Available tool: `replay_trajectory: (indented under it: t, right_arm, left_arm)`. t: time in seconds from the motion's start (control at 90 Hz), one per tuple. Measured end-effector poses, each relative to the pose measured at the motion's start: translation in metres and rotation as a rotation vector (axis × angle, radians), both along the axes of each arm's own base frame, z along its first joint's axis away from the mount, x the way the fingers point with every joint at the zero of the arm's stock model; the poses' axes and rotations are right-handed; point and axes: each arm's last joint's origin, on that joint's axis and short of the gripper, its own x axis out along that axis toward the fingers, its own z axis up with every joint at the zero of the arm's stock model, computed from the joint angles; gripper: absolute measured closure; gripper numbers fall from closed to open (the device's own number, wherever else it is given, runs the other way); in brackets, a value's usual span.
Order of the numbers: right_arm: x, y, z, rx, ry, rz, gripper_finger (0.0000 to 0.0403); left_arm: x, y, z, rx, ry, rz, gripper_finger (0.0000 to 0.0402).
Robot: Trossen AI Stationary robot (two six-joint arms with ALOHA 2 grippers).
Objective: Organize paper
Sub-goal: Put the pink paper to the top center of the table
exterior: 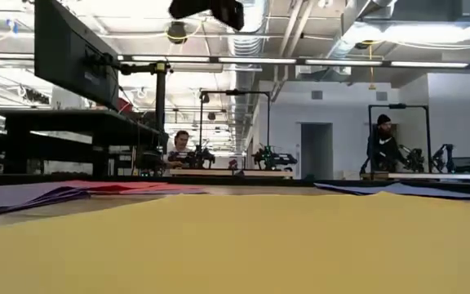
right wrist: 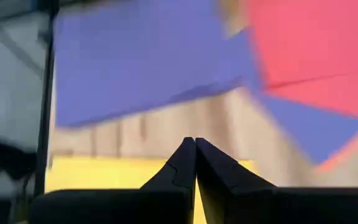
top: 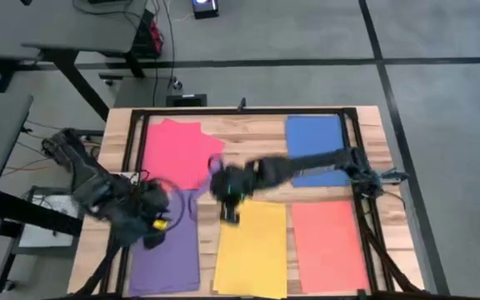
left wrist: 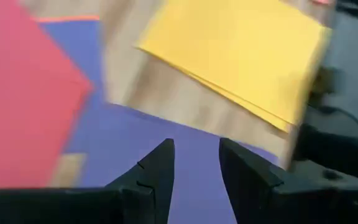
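We see a wooden table (top: 252, 133) ringed by a black frame (top: 248, 112), a grey desk (top: 65, 25) at upper left, and two people (exterior: 181, 145) far back.

Grey floor (top: 307, 50), seemingly white walls (exterior: 333, 106)

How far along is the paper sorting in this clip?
Mostly done: blue pile, orange pile, yellow pile and purple pile lie fairly square. The right gripper, shut and empty, hangs at the yellow pile's edge; the left gripper is open over purple. Left: the red pile is fanned askew.
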Motion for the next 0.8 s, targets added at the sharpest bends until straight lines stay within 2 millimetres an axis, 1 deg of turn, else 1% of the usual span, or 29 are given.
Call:
replay_trajectory:
  t: [0.067, 0.1, 0.211, 0.3, 0.367, 0.456, 0.511, 0.578, 0.656, 0.8]
  right_arm:
    - [-0.004, -0.033, 0.015, 0.018, -0.048, -0.088, 0.0397]
    - [-0.005, -0.049, 0.017, 0.025, -0.063, -0.125, 0.0392]
    - [-0.006, -0.095, 0.01, 0.063, -0.042, -0.148, 0.0364]
    - [-0.01, -0.12, 0.01, 0.096, -0.046, -0.106, 0.0334]
    - [-0.014, -0.132, 0.014, 0.121, -0.069, -0.042, 0.0312]
    - [-0.019, -0.143, 0.014, 0.146, -0.084, 0.069, 0.0287]
    - [-0.021, -0.148, 0.013, 0.137, -0.082, 0.1, 0.0275]
    - [-0.025, -0.151, 0.015, 0.109, -0.082, 0.123, 0.0265]
    - [-0.035, -0.156, 0.023, 0.088, -0.083, 0.125, 0.0259]
    - [-0.052, -0.169, 0.035, 0.081, -0.078, 0.082, 0.0259]
  left_arm:
    - [0.01, 0.02, -0.002, 0.06, 0.036, 0.04, 0.029]
    - [0.014, 0.03, -0.004, 0.077, 0.056, 0.066, 0.0288]
    - [0.025, 0.063, -0.012, 0.092, 0.145, 0.122, 0.0273]
    - [0.032, 0.087, -0.025, 0.078, 0.224, 0.139, 0.0259]
    - [0.033, 0.101, -0.044, 0.021, 0.31, 0.129, 0.0253]
    - [0.033, 0.112, -0.078, -0.048, 0.41, 0.078, 0.0252]
    - [0.033, 0.112, -0.098, -0.058, 0.395, 0.021, 0.0252]
    - [0.036, 0.111, -0.119, -0.062, 0.326, -0.06, 0.0252]
    - [0.039, 0.111, -0.136, -0.001, 0.254, -0.139, 0.0251]
    - [0.037, 0.116, -0.166, 0.209, 0.24, -0.213, 0.0251]
